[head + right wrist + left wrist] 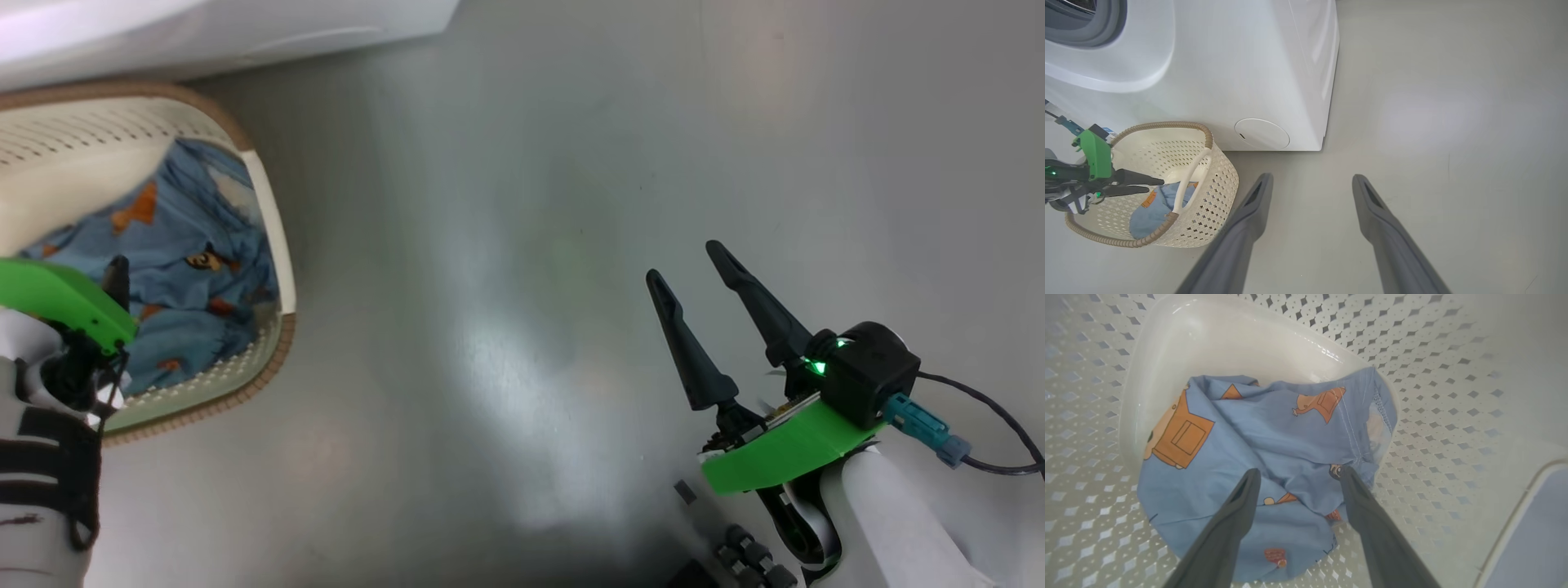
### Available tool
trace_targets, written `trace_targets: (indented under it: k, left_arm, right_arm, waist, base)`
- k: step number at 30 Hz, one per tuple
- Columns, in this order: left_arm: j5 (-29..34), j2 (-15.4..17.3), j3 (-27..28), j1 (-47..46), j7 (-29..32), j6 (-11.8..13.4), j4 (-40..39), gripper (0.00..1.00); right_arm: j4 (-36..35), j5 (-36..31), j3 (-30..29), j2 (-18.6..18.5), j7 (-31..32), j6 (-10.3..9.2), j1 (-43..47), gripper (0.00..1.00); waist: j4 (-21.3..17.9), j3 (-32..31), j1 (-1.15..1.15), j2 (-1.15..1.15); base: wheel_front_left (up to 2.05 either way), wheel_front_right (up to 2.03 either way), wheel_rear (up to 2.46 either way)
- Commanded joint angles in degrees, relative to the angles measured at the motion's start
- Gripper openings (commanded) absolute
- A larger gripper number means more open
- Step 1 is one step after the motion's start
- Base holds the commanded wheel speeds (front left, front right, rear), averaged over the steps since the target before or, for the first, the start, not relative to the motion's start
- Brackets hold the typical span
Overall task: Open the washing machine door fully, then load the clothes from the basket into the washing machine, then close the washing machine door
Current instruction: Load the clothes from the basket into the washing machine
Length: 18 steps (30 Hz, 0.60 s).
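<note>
The cream basket (1208, 192) stands on the floor against the front of the white washing machine (1229, 61). Light-blue clothes (1274, 433) with orange-brown figures lie in its bottom. My left gripper (1298, 471) is down inside the basket, open, its fingertips still above the fabric with nothing between them. From the right wrist, the left gripper (1151, 185) shows reaching over the rim. My right gripper (684, 261) hangs open over bare floor, right of the basket, holding nothing. The washing machine door is out of view.
A strip of grey gasket (1086, 28) shows at the machine's opening, and a round service flap (1261, 133) sits low on its front. Glossy grey floor (531, 245) stretches to the right of the basket and machine. The basket's handle (1188, 179) is a pale section of the rim at its side.
</note>
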Motion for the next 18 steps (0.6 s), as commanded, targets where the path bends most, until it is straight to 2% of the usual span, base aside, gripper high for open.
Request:
trace_targets:
  k: [1, 18]
  left_arm:
    - [0.1, 2.9, 0.9, 0.3, 0.3, 0.7, 0.5, 1.00]
    - [0.1, 4.5, -0.5, -7.9, 0.4, 0.9, 5.5, 1.00]
  right_arm:
    - [-1.6, 0.0, 1.2, -0.3, -0.7, 0.09, 1.3, 1.00]
    - [-5.6, -0.5, -1.1, -1.5, -0.7, 0.09, 2.8, 1.00]
  waist:
    - [-1.7, 4.0, 0.00, 0.00]
    - [-2.1, 11.6, 0.00, 0.00]
  base:
    - [0.00, 0.00, 0.00]
    - [0.00, 0.00, 0.00]
